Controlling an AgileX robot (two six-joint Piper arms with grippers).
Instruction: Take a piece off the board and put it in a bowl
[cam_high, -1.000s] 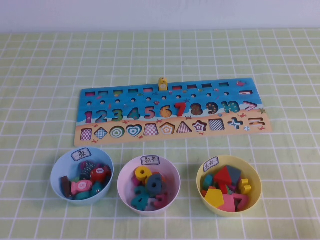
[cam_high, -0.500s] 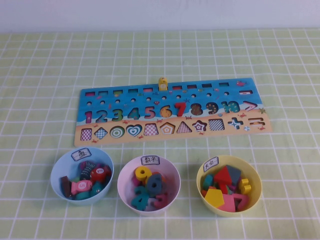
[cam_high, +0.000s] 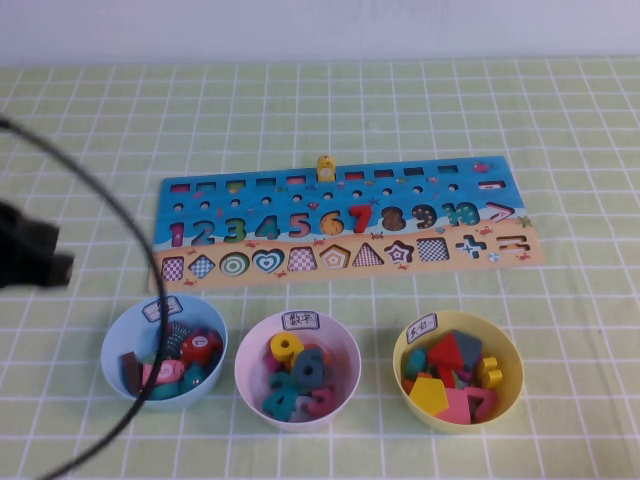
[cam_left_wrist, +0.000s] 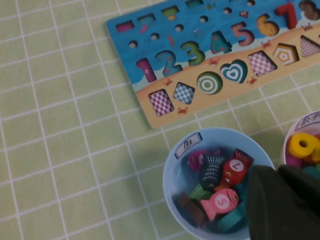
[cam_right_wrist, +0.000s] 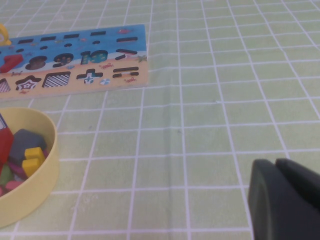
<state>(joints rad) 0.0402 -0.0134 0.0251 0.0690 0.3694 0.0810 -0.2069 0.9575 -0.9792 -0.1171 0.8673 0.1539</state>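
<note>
The piece (cam_high: 325, 166), small and yellow, stands on the far edge of the board (cam_high: 250, 195), above the 6. The light blue bowl (cam_high: 112, 350) with the white label holds several toy fish and sits in front of the board's left end. My left gripper (cam_high: 60, 268) hangs dark at the left edge of the high view, left of the board and well short of the piece. Its wrist view shows it shut and empty (cam_left_wrist: 274, 175), with the bowl (cam_left_wrist: 172, 170) beyond it. My right gripper (cam_right_wrist: 276, 167) is shut over bare cloth, right of the board (cam_right_wrist: 75, 45).
A pink bowl (cam_high: 245, 350) of numbers and a yellow bowl (cam_high: 510, 345) of shapes stand in a row to the right of the blue one. A black cable (cam_high: 140, 240) arcs from the left arm across the board's left end and the blue bowl. Green checked cloth covers the table.
My left arm and its cable have come into the high view from the left; before, no arm showed. Board, piece and bowls have not moved.
</note>
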